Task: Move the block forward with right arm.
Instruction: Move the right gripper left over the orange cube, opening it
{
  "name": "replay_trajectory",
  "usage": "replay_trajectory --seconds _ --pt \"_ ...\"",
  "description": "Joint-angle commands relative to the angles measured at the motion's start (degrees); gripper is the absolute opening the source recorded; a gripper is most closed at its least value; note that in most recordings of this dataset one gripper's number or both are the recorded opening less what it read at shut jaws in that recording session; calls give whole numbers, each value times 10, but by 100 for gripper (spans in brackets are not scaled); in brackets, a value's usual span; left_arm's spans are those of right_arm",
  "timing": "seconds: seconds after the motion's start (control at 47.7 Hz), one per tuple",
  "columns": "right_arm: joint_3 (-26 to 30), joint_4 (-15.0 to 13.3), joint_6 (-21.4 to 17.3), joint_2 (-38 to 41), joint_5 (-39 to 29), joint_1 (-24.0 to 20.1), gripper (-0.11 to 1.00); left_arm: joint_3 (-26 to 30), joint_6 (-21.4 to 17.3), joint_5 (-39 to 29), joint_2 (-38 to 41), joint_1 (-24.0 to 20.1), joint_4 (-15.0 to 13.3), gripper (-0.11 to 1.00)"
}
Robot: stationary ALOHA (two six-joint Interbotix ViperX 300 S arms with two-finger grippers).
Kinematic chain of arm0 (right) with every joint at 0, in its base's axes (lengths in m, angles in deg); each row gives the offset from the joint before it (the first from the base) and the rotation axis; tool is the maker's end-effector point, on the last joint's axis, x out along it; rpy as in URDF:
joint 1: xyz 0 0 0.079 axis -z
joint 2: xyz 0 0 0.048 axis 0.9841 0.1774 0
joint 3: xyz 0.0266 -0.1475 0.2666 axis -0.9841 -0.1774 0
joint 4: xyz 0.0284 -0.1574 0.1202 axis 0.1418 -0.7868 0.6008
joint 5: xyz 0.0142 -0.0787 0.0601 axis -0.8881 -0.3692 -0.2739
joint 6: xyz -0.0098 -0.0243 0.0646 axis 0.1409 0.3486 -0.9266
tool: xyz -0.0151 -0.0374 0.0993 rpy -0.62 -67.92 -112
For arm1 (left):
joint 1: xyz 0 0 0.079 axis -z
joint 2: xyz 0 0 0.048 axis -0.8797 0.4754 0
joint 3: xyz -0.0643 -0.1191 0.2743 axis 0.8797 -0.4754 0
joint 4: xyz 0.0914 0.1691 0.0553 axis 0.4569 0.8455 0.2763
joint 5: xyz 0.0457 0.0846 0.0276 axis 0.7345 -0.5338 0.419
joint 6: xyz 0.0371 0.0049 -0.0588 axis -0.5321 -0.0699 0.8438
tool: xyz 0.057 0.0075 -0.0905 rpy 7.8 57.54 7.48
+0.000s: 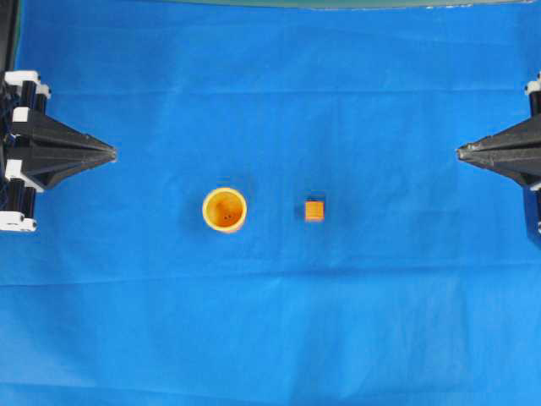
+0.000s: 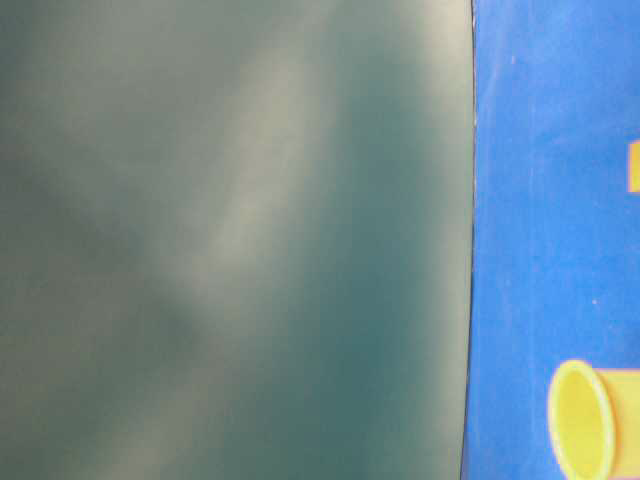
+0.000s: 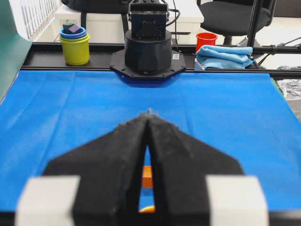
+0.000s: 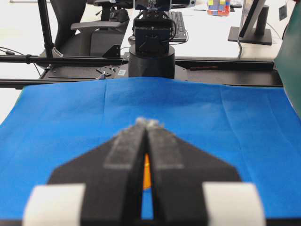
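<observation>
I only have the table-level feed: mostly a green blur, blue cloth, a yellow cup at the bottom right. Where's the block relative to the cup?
Observer: Overhead shows the block beside the cup, on the right-arm side, with a gap between them.
Operator: Right gripper on it yet?
Observer: No. The right gripper sits at the right edge of the cloth, shut and empty, far from the block.
Operator: And the left one?
Observer: The left gripper is parked at the opposite edge, fingers closed to a point, holding nothing.
Operator: Anything in the cup?
Observer: From overhead the cup stands upright, mouth up; it looks empty apart from small dark specks.
</observation>
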Motion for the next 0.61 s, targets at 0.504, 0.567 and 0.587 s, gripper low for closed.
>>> replay_trajectory --seconds 0.504,0.567,0.587 --pt "161 4 -120 92 -282 16 0 35 2 -36 5 2 5 1" --pt "179 3 -132 116 -311 20 0 35 2 -37 5 2 6 1" --pt "185 3 -134 123 -318 21 0 35 2 -36 5 1 6 1"
